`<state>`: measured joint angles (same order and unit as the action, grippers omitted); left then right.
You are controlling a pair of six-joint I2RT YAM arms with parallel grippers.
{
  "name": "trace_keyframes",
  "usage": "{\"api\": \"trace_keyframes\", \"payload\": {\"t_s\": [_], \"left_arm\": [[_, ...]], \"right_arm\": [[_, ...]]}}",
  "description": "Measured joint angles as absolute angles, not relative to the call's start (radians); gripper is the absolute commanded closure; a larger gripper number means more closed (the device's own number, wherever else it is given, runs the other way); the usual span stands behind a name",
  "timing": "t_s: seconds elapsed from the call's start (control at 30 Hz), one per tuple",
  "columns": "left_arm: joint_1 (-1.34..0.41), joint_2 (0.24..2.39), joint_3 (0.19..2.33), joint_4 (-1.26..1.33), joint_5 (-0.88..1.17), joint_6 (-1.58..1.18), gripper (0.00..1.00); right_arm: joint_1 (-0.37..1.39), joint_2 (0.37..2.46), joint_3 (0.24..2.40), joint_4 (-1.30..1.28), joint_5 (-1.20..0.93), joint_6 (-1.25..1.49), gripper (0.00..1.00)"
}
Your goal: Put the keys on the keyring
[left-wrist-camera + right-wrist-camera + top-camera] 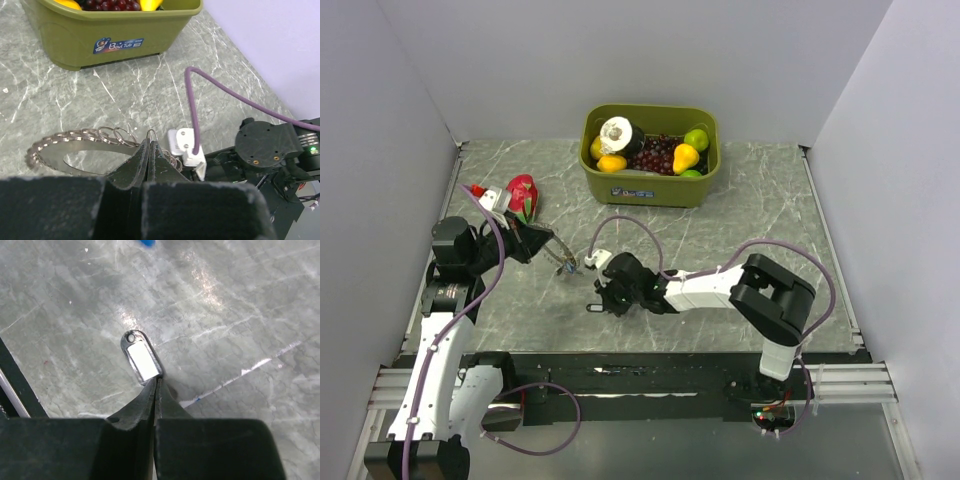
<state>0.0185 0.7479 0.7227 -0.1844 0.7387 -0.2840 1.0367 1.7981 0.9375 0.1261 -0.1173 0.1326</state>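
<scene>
Over the table (770, 200), left jaws clamp keyring (52, 142), right jaws key (142, 362).

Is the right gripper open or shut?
Shut. The right gripper pinches the end of a small silvery key, no gap showing.

grey marbled surface (760, 200) boxed in by plain pale walls (650, 60)
walls stand left, back and right, bare and lavender-white; white veins cross the stone-look top, soft glare lies on it, and a metal rail (842, 378) edges the near side.
</scene>
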Motion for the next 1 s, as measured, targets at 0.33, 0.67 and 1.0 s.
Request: {"api": "trace_keyframes", "payload": {"t_s": [0.33,0.67,1.0], "left_arm": [[0.015,0.749,0.723,-0.194,0.781,-0.27,0.99],[-0.133,0.759,0.723,-0.21,0.801,-0.218,0.99],[-0.318,0.758,0.723,-0.23,0.789,-0.168,0.99]], "right_arm": [[1.018,1.577,0.852,0.047,-0.061,0.141,1.0],[0.945,1.222,0.808,-0.008,-0.073,0.086,1.0],[0.913,1.015,0.796,0.02,-0.215,-0.029,1.0]]}}
